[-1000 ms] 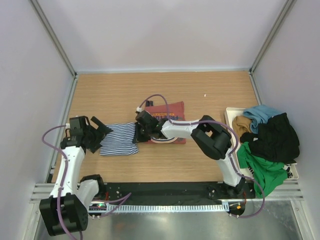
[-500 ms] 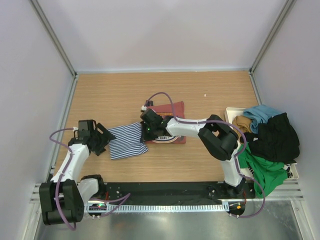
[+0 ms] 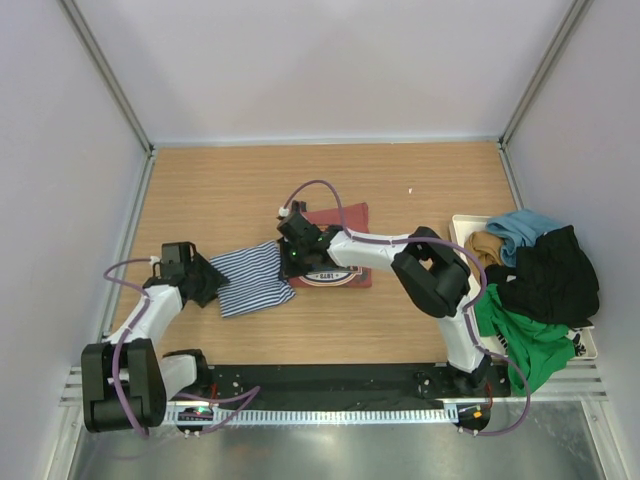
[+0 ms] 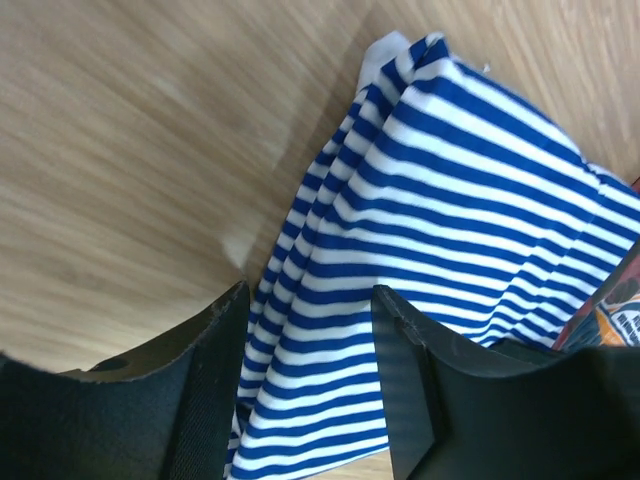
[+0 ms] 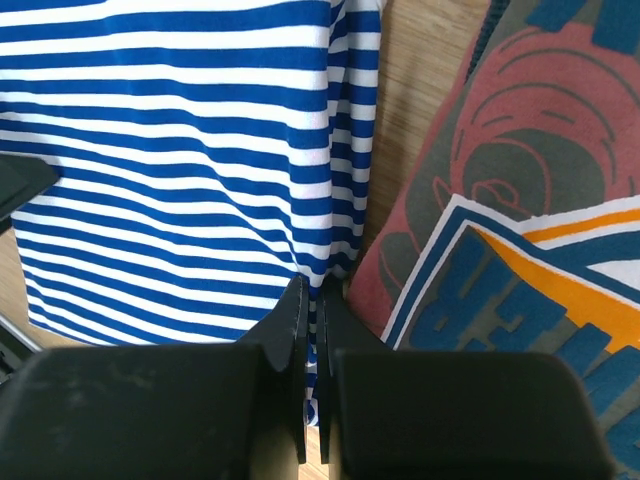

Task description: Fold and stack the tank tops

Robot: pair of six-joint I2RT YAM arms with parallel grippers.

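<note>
The striped tank top (image 3: 255, 280) sits on the table (image 3: 240, 190) at centre left of the overhead view. It is no longer the flat rectangle of a second ago: it now lies skewed, with its right corner drawn up toward the rust-red tank top (image 3: 345, 218). The red top hasn't budged and lies folded just right of centre, with the striped cloth's edge right beside it.

The right gripper (image 3: 292, 262) has crept slightly up the frame. In its wrist view its jaws are pressed together on a bunched fold of the stripes (image 5: 150, 150), and the printed red cloth (image 5: 500, 200) lies just to the right of them.

The left gripper (image 3: 207, 283) has swung lower in the frame and now sits at the striped top's left edge. A second ago its jaws stood wide; now they have narrowed. Its wrist view shows the jaws still apart, straddling the striped cloth (image 4: 480, 200) that runs between the two dark fingers (image 4: 210, 390), and no clamp on it shows.

At the far right, the tray (image 3: 460, 222) of heaped clothes is unchanged.
</note>
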